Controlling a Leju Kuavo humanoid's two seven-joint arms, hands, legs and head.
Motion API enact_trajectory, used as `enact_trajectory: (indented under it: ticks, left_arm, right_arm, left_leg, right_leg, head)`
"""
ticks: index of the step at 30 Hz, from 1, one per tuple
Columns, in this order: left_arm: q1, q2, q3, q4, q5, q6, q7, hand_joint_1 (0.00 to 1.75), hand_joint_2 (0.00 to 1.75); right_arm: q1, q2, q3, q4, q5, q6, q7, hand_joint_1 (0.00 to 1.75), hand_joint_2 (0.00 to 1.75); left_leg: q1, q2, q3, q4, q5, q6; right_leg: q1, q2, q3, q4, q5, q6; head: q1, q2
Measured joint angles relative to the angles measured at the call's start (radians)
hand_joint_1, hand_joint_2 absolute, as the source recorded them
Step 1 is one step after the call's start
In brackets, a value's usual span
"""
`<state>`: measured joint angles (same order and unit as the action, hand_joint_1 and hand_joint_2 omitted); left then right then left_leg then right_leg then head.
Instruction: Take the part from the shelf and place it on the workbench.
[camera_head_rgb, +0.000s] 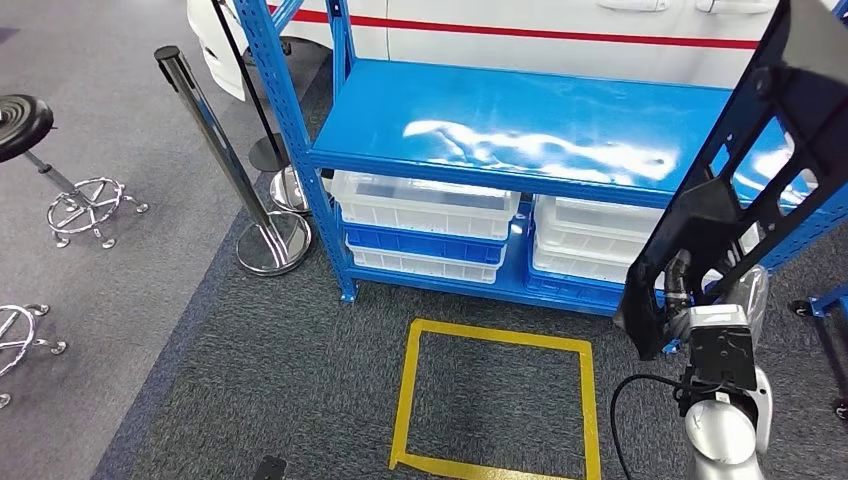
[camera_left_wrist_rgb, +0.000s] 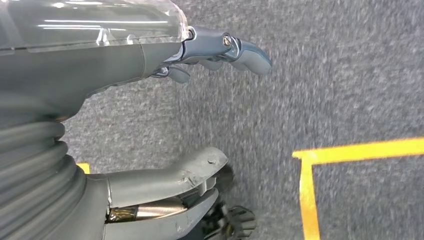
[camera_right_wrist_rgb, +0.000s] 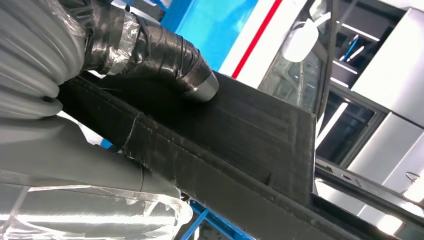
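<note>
The long black openwork frame part (camera_head_rgb: 745, 180) stands up on a steep slant at the right of the head view, off the shelf, its top end leaving the picture at the upper corner and its lower end down by the silver right arm. The right hand (camera_head_rgb: 700, 290) grips it near that lower end. From the right wrist view the tape-wrapped thumb (camera_right_wrist_rgb: 165, 57) lies pressed flat on the part's dark ribbed face (camera_right_wrist_rgb: 235, 135), with the pale palm beneath it, so the part is clamped between them.

The left hand (camera_left_wrist_rgb: 200, 110) hangs over the grey carpet (camera_left_wrist_rgb: 325, 80), holding nothing, its thick grey thumb (camera_left_wrist_rgb: 170, 177) well apart from the darker fingers (camera_left_wrist_rgb: 230, 47), which reach out nearly straight.

The blue metal shelf rack (camera_head_rgb: 520, 125) has a glossy top board. On the level under it sit white translucent plastic bins (camera_head_rgb: 425, 205) stacked on blue plastic bins (camera_head_rgb: 425, 245), in two piles side by side; I cannot tell what is in them, though something dark shows at the back of the left top bin.

A square of yellow tape (camera_head_rgb: 495, 400) marks the carpet in front of the rack. A chrome barrier post (camera_head_rgb: 235, 180) stands left of the rack, and a black-seated stool (camera_head_rgb: 40, 160) further left. A white car body with a red stripe (camera_head_rgb: 560, 25) is behind.
</note>
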<state>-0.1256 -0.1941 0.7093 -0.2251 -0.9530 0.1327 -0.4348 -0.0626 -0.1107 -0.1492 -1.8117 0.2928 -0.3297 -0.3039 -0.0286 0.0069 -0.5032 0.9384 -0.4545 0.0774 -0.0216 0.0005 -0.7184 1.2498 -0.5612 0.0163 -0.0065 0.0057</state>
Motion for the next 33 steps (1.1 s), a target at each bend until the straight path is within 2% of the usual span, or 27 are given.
enact_trajectory:
  ticks: [1,2,4,5,6,7,9,11,12,14,15,16,17,18,20,21,22,24,26,28,30,31,32,33]
  left_arm:
    - [0.001,0.000,0.000,0.000,0.000,-0.001,-0.001,0.00,1.75]
    - [0.003,-0.001,0.000,0.000,0.000,-0.003,-0.003,0.00,1.75]
    - [0.003,-0.002,0.000,0.000,0.001,-0.005,-0.004,0.00,1.75]
    - [0.002,-0.002,0.000,0.000,0.001,-0.005,-0.005,0.00,1.75]
    - [0.002,-0.001,0.001,0.000,0.002,-0.005,-0.005,0.00,1.75]
    - [0.001,0.000,0.001,0.000,0.002,-0.005,-0.005,0.00,1.75]
    - [0.002,0.000,0.001,0.000,0.002,-0.005,-0.006,0.00,1.75]
    - [0.003,0.000,0.001,0.000,0.002,-0.005,-0.006,0.00,1.75]
    - [0.003,0.000,0.001,0.000,0.002,-0.005,-0.006,0.00,1.75]
    - [0.003,0.000,0.001,0.000,0.001,-0.005,-0.006,0.00,1.75]
    - [0.003,0.000,0.001,0.000,0.000,-0.005,-0.007,0.00,1.75]
    - [0.004,0.000,0.001,0.000,0.000,-0.005,-0.007,0.00,1.75]
    - [0.004,0.000,0.001,0.000,0.000,-0.005,-0.006,0.00,1.75]
    - [0.004,0.000,0.001,0.000,0.000,-0.004,-0.006,0.00,1.75]
    - [0.003,0.000,0.001,0.000,-0.001,-0.004,-0.006,0.00,1.75]
    - [0.002,0.001,0.001,0.000,-0.001,-0.004,-0.006,0.00,1.75]
    - [0.001,0.001,0.001,0.000,-0.001,-0.003,-0.006,0.00,1.75]
    - [0.001,0.002,0.001,0.000,-0.001,-0.003,-0.006,0.00,1.75]
    - [0.003,0.002,0.001,0.000,-0.001,-0.003,-0.006,0.00,1.75]
    - [0.001,0.001,0.001,0.000,-0.001,-0.003,-0.006,0.00,1.75]
    - [0.001,0.001,0.001,0.000,-0.003,-0.004,-0.006,0.00,1.75]
    - [0.002,0.001,0.001,0.000,-0.004,-0.004,-0.006,0.00,1.75]
    - [0.002,0.001,0.001,0.000,-0.005,-0.005,-0.006,0.00,1.75]
    - [0.003,0.000,0.001,0.000,-0.006,-0.006,-0.006,0.00,1.75]
  right_arm:
    - [0.003,0.000,0.000,0.000,-0.001,0.000,0.000,1.75,1.75]
    - [0.005,0.000,0.000,0.000,-0.001,0.000,0.000,1.75,1.75]
    - [0.006,0.000,0.000,0.000,-0.001,0.000,0.001,1.75,1.75]
    - [0.006,0.000,0.000,0.000,-0.001,0.000,0.001,1.75,1.75]
    - [0.006,0.001,0.000,-0.001,-0.001,0.001,0.001,1.75,1.75]
    - [0.007,0.001,0.001,-0.003,-0.001,0.000,0.002,1.75,1.75]
    - [0.009,0.002,0.001,-0.005,-0.001,0.001,0.002,1.75,1.75]
    - [0.010,0.002,0.001,-0.006,-0.002,0.001,0.002,1.75,1.75]
    - [0.009,0.002,0.001,-0.008,-0.002,0.001,0.002,1.75,1.75]
    - [0.009,0.002,0.001,-0.009,-0.003,0.001,0.002,1.75,1.75]
    - [0.009,0.002,0.001,-0.009,-0.003,0.001,0.002,1.75,1.75]
    - [0.009,0.002,0.001,-0.009,-0.003,0.001,0.003,1.75,1.75]
    - [0.009,0.002,0.001,-0.009,-0.003,0.001,0.003,1.75,1.75]
    - [0.009,0.002,0.001,-0.010,-0.004,0.001,0.003,1.75,1.75]
    - [0.009,0.002,0.001,-0.010,-0.004,0.001,0.003,1.75,1.75]
    - [0.009,0.002,0.001,-0.011,-0.004,0.001,0.003,1.75,1.75]
    - [0.009,0.002,0.001,-0.011,-0.004,0.001,0.003,1.75,1.75]
    - [0.009,0.003,0.001,-0.011,-0.004,0.001,0.003,1.75,1.75]
    - [0.010,0.003,0.001,-0.011,-0.004,0.001,0.003,1.75,1.75]
    - [0.008,0.003,0.001,-0.011,-0.004,0.001,0.003,1.75,1.75]
    - [0.008,0.003,0.001,-0.011,-0.004,0.001,0.003,1.75,1.75]
    - [0.009,0.003,0.001,-0.011,-0.004,0.001,0.003,1.75,1.75]
    - [0.009,0.003,0.001,-0.011,-0.004,0.001,0.003,1.75,1.75]
    - [0.009,0.003,0.001,-0.011,-0.004,0.002,0.003,1.75,1.75]
  left_leg:
    - [0.003,0.000,-0.007,0.008,-0.001,-0.003]
    - [0.007,0.001,-0.015,0.020,-0.004,-0.008]
    - [0.018,0.000,-0.034,0.053,-0.018,-0.025]
    - [0.020,0.000,-0.045,0.075,-0.027,-0.035]
    - [0.021,-0.001,-0.055,0.092,-0.034,-0.043]
    - [0.020,-0.002,-0.064,0.105,-0.039,-0.049]
    - [0.020,-0.002,-0.072,0.113,-0.042,-0.055]
    - [0.024,-0.003,-0.083,0.138,-0.062,-0.063]
    - [0.026,-0.003,-0.098,0.173,-0.086,-0.067]
    - [0.028,-0.003,-0.149,0.291,-0.149,-0.070]
    - [0.029,-0.003,-0.175,0.349,-0.171,-0.069]
    - [0.028,-0.004,-0.191,0.384,-0.177,-0.065]
    - [0.026,-0.004,-0.191,0.384,-0.165,-0.059]
    - [0.023,-0.005,-0.172,0.345,-0.136,-0.051]
    - [0.010,-0.006,-0.105,0.211,-0.072,-0.033]
    - [0.004,-0.007,-0.078,0.154,-0.052,-0.026]
    - [-0.002,-0.008,-0.063,0.120,-0.045,-0.022]
    - [-0.008,-0.010,-0.057,0.096,-0.039,-0.017]
    - [-0.004,-0.008,-0.047,0.068,-0.021,-0.013]
    - [0.002,-0.005,-0.040,0.045,-0.004,-0.009]
    - [0.001,-0.004,-0.045,0.045,-0.001,-0.005]
    - [0.001,-0.003,-0.048,0.049,-0.001,-0.005]
    - [0.002,-0.003,-0.051,0.053,-0.002,-0.006]
    - [0.003,-0.003,-0.054,0.059,-0.003,-0.008]
  right_leg:
    - [-0.004,0.000,-0.006,0.024,-0.004,0.006]
    - [-0.009,-0.001,0.006,0.011,0.010,0.014]
    - [-0.019,-0.002,0.065,-0.089,0.056,0.031]
    - [-0.021,-0.001,0.089,-0.136,0.071,0.034]
    - [-0.021,0.001,0.100,-0.161,0.074,0.029]
    - [-0.018,0.004,0.099,-0.164,0.068,0.021]
    - [-0.015,0.007,0.092,-0.157,0.070,0.001]
    - [-0.013,0.006,0.090,-0.158,0.073,-0.010]
    - [-0.013,0.005,0.089,-0.159,0.075,-0.014]
    - [-0.008,0.004,0.087,-0.159,0.077,-0.019]
    - [-0.005,0.004,0.086,-0.159,0.078,-0.021]
    - [-0.002,0.004,0.085,-0.159,0.079,-0.022]
    - [0.001,0.005,0.084,-0.159,0.080,-0.024]
    - [0.002,0.005,0.084,-0.159,0.080,-0.024]
    - [0.002,0.006,0.086,-0.161,0.082,-0.024]
    - [0.001,0.006,0.087,-0.164,0.084,-0.022]
    - [-0.002,0.005,0.086,-0.167,0.088,-0.018]
    - [-0.006,0.005,0.087,-0.177,0.097,-0.006]
    - [-0.006,0.004,0.085,-0.174,0.091,0.002]
    - [-0.003,0.003,0.058,-0.108,0.043,0.004]
    - [-0.001,0.003,0.010,0.008,-0.019,0.008]
    - [-0.001,0.002,-0.005,0.047,-0.031,0.011]
    - [-0.002,0.002,-0.006,0.056,-0.026,0.014]
    - [-0.003,0.001,0.012,0.027,-0.003,0.016]
  head:
    - [0.000,0.000]
    - [0.000,0.000]
    - [0.000,0.000]
    - [0.001,0.000]
    - [0.001,0.000]
    - [0.000,0.000]
    - [0.000,0.000]
    - [0.000,0.000]
    - [0.000,0.000]
    - [0.000,0.000]
    - [0.000,0.000]
    - [0.000,0.000]
    - [0.000,0.000]
    - [0.000,0.000]
    - [0.000,0.000]
    - [0.000,0.000]
    - [0.000,0.000]
    - [0.000,0.000]
    - [0.000,0.000]
    - [0.000,0.000]
    - [0.000,0.000]
    - [0.000,0.000]
    - [0.000,0.000]
    - [0.000,0.000]
